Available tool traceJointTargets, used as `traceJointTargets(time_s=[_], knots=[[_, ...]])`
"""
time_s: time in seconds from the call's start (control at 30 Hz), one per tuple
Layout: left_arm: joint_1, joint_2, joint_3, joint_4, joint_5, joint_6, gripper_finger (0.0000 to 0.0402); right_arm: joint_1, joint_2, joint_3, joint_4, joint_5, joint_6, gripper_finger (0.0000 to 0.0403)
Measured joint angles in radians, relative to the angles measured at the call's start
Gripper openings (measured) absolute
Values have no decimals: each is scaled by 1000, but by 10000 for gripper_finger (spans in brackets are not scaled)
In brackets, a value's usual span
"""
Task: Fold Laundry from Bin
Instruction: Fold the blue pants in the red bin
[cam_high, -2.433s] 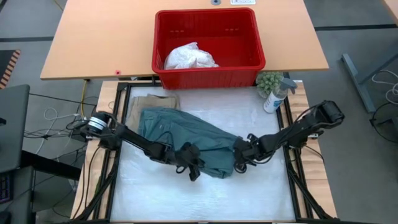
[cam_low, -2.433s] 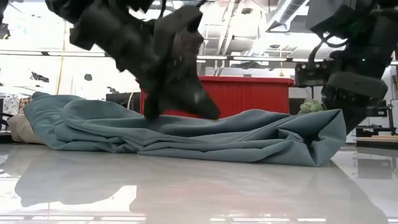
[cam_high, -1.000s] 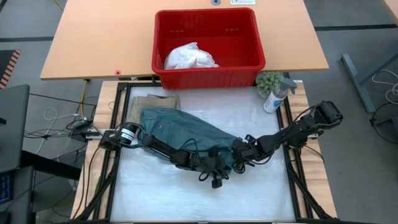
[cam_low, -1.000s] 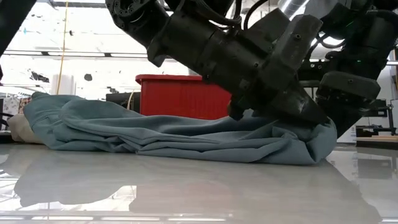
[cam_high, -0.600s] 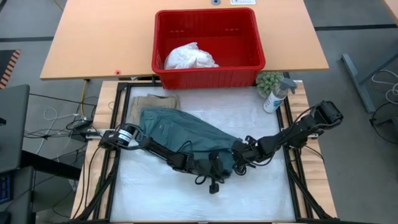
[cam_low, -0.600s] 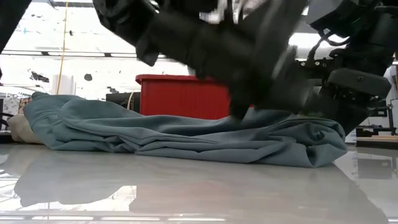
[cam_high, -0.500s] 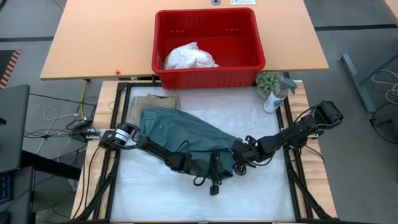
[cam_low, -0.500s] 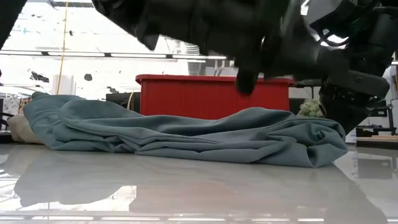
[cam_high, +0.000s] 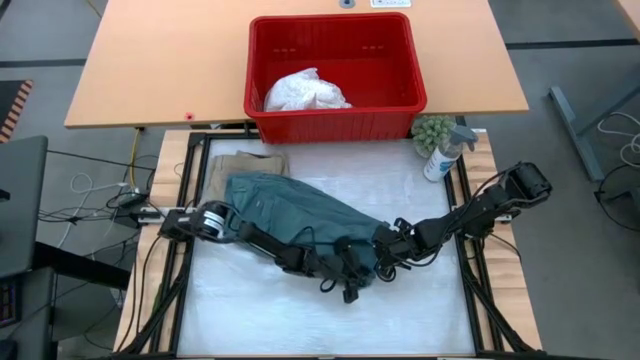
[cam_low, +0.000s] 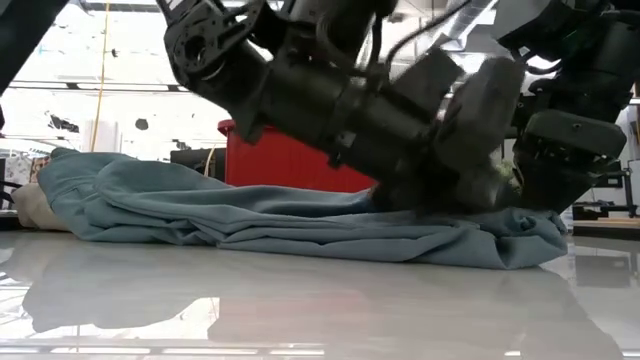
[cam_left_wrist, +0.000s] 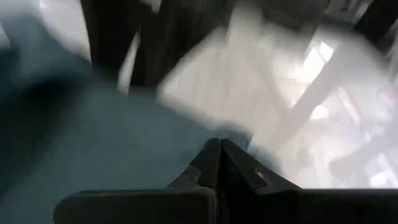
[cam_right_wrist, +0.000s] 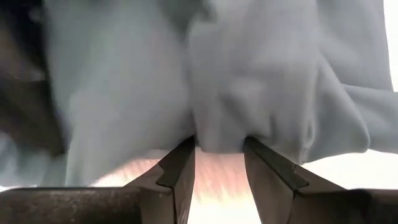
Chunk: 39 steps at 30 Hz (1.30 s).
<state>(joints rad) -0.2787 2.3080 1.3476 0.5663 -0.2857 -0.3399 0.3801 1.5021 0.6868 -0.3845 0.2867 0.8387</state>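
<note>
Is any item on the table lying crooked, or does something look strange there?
The dark teal-green cloth garment lies diagonally, crumpled, across the white table, overlapping the rumpled beige-khaki cloth garment. Nothing appears spilled or damaged.

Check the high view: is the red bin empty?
No. A crumpled white garment lies inside the red bin, toward its left side.

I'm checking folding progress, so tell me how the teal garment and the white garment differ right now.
The teal garment lies stretched out on the table, while the white garment sits bunched up in the red bin. The teal garment looks much larger than the white garment. The right end effector has a fold of the teal garment between its partly open fingers and the shut left end effector is over it; nothing touches the white garment. Both are soft, rumpled and not neatly folded.
</note>
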Motion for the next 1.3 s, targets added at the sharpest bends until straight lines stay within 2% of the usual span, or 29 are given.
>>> traceJointTargets(time_s=[0.13, 0.37, 0.4, 0.57, 0.7, 0.83, 1.3], knots=[[0, 0, -1, -69, 8, 4, 0, 0, 0, 0, -7, 2, 15, 138], [-3, 0, -1, -99, 12, 20, 0, -1, 0, 0, -20, 8, 18, 22], [-3, 0, -1, -104, 12, 18, 0, -1, 0, 0, -22, 8, 18, 16], [-3, 0, -1, -140, 12, 15, 0, -5, 0, 51, -164, 28, 25, 25], [-3, 0, -1, -154, 16, 12, 0, -20, 0, 108, -306, 62, -18, 14], [-3, 0, -1, -157, 20, 10, 0, -55, 0, 116, -336, 71, -84, 14], [-26, -3, -6, -198, 35, 3, 0, -142, 0, 116, -481, 72, -163, 17]])
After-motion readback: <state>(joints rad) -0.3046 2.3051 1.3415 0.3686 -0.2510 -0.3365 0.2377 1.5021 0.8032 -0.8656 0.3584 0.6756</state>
